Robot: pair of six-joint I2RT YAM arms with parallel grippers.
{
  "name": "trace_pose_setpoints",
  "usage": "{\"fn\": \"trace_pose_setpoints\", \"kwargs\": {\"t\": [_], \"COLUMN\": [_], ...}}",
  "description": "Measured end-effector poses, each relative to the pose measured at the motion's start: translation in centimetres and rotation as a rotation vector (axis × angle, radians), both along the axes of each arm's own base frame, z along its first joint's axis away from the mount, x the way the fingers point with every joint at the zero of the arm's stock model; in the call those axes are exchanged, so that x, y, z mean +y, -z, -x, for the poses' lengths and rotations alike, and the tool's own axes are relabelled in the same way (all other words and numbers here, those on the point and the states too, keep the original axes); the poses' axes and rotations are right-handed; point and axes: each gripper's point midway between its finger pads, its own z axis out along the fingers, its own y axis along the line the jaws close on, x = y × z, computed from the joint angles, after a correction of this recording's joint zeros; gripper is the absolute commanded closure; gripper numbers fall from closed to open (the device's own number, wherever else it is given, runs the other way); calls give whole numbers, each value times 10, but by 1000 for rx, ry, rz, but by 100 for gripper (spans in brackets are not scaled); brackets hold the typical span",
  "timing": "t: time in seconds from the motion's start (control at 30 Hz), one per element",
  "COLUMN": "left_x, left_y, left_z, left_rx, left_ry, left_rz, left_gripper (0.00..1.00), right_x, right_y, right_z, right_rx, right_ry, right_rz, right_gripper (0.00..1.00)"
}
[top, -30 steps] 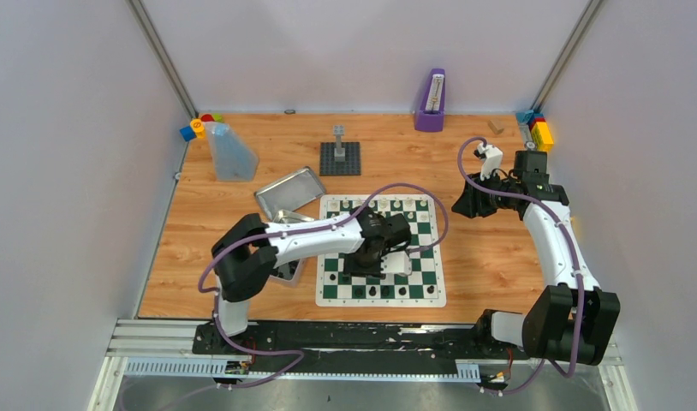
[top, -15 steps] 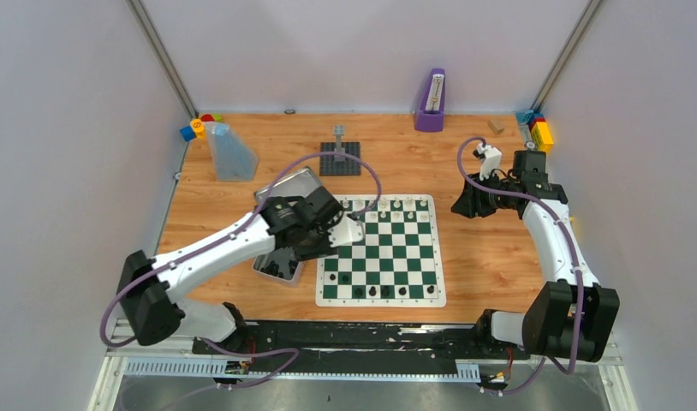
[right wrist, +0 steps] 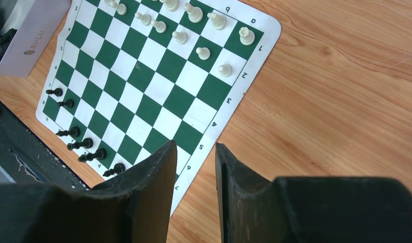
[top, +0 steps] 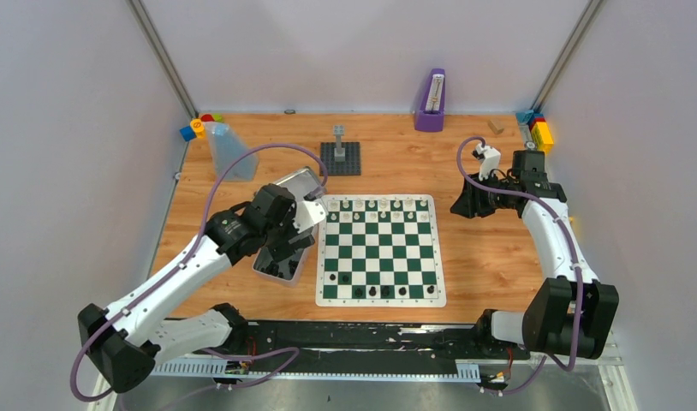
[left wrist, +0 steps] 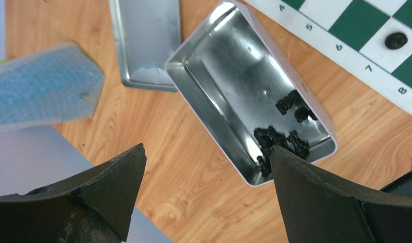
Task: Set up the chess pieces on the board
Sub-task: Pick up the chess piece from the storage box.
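Left gripper (left wrist: 205, 158) held wide apart, empty, over open tin (left wrist: 214, 96) | black chess pieces (left wrist: 285, 137) heaped at one end, others ranked on board (right wrist: 158, 76) | judged light, hard, slick: one to be pinched across its stem | right gripper (right wrist: 195, 151) narrowly parted, empty

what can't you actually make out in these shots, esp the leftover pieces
- Left wrist view: black pieces in the tin lie in two dark clumps, partly behind the left gripper; number and kinds unclear.
- Top view: the left gripper covers part of the tin, and chess pieces on the board are too small to name.
- Right wrist view: the right gripper hides the board's near edge; the top edge cuts off some white pieces.
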Motion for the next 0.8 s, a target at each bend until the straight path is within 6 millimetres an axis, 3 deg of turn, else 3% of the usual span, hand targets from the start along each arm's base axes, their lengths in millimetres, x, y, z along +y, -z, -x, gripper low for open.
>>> {"fn": "trace_pose_setpoints", "kwargs": {"t": [0.17,0.37,0.67,0.8], "left_x": [5,14,8,3], "left_y": [37,68,103,115], "left_z": [1,0,9,11], "left_rx": [119,249,404,453], "left_ry": [-31,-77,-29,2], "left_rz": [-70,-80,-84,-94], "left_gripper": [0,4,31,38], "right_x": [0,0,1,1], "right_y": [0,0,0,-1], "right_z": [0,0,0,1], "right_rx": [0,0,-1,-3], "right_ry": [0,0,-5,-9], "right_rz": [0,0,-5,-6], "right_gripper": [65,65,65,65]}}
